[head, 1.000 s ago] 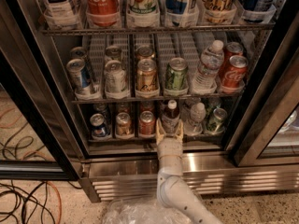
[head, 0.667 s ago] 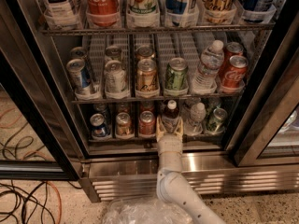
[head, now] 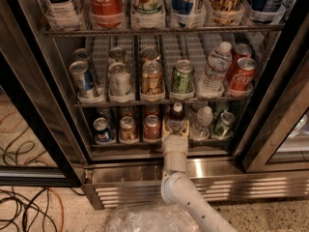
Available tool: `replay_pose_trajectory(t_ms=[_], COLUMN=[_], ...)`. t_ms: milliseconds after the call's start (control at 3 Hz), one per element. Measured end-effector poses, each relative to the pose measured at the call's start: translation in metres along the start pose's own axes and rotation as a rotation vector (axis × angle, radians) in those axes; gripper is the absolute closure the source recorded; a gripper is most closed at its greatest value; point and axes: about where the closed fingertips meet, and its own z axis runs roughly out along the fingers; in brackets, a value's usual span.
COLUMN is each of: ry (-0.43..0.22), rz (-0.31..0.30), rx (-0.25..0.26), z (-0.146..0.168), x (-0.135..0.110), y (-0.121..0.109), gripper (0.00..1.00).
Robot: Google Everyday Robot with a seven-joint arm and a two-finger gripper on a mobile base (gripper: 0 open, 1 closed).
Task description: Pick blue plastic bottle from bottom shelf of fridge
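Reaching into the fridge [head: 126,186] from below, the pale arm [head: 179,182] rises past the stainless base grille and ends at the gripper [head: 175,126], which sits at the front of the bottom shelf [head: 137,143].

Obs. 1: the blue plastic bottle [head: 176,117] stands in the fourth lane from the left, at the lane's front stop. Long axis vertical, white cap pointing up, base on the wire rack. Body reads dark brown-red with a pale label band.

Obs. 2: the fingers [head: 166,128] flank the bottle's lower body, one on each side, closing on it but not yet grasping it. The bottle still rests on the rack.

Obs. 3: neighbours on the same shelf. A red can [head: 151,127] stands just beside the bottle on the camera's left, and a clear water bottle [head: 202,123] just beside it on the right. Further right is a green can [head: 223,123].

Obs. 4: crinkled clear plastic [head: 145,219] lies at the bottom edge, near the arm's base.
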Motion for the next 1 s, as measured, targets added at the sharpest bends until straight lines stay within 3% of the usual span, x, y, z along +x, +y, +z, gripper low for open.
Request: replay_pose_trajectory(t_ms=[667,1000], ry=[0.0,0.0], rz=[0.0,0.0], rx=[0.0,0.0], z=[0.0,0.0], x=[0.0,0.0], y=[0.0,0.0], gripper=[0.93,1.0])
